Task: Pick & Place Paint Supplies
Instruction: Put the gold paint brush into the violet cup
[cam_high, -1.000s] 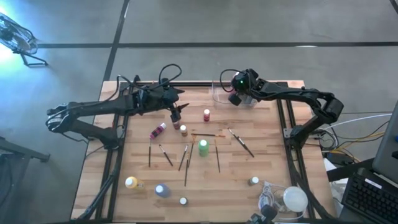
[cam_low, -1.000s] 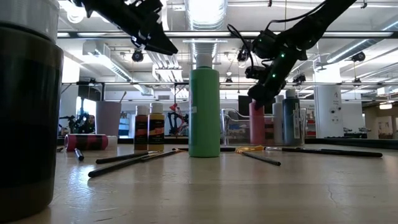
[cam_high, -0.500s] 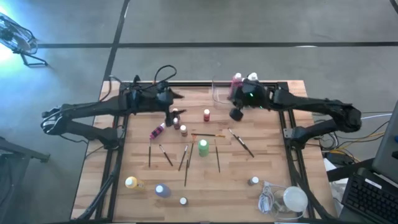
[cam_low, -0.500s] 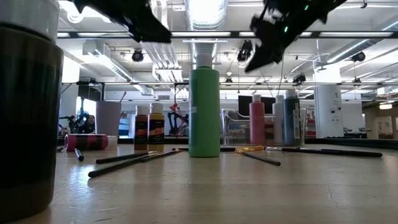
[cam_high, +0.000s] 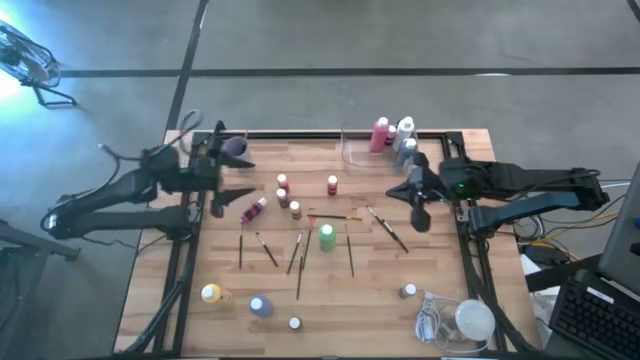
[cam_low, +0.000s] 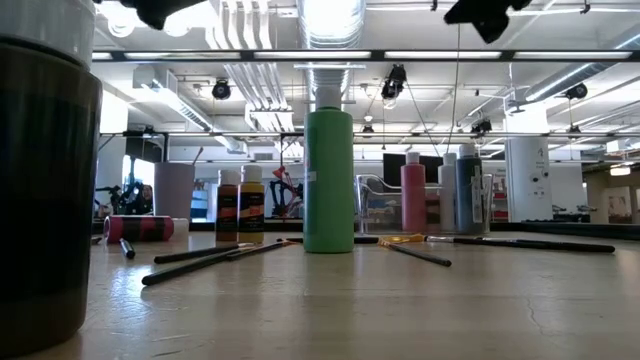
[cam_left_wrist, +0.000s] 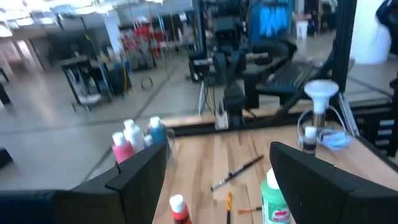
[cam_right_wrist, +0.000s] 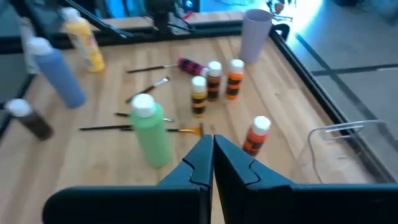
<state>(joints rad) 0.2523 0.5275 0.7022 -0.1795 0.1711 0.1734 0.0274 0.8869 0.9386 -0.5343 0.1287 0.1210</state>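
My left gripper (cam_high: 238, 182) is open and hangs above the table's left side, near the purple cup; its wide-spread fingers frame the left wrist view (cam_left_wrist: 217, 180). My right gripper (cam_high: 398, 194) is shut (cam_right_wrist: 212, 144), high over the table's right side, pointing toward the bottles. A pink bottle (cam_high: 380, 135), a white one (cam_high: 405, 128) and a blue one (cam_high: 403, 149) stand upright in the clear tray (cam_high: 348, 152). A green bottle (cam_high: 326, 236), small bottles (cam_high: 283, 184) and several brushes (cam_high: 350, 250) sit on the wood. A pink bottle (cam_high: 253, 210) lies on its side.
The purple cup (cam_high: 235, 147) stands at the far left corner. Yellow (cam_high: 211, 293), blue (cam_high: 260, 305) and brown (cam_high: 408, 291) bottles stand near the near edge. A white round lump with a cord (cam_high: 470, 320) lies at the near right corner. Black rails border the table.
My right gripper has risen away from the clear tray and drawn back toward the table's right edge, leaving the pink bottle standing in the tray. My left gripper has pulled away from the small bottles toward the left edge and climbed.
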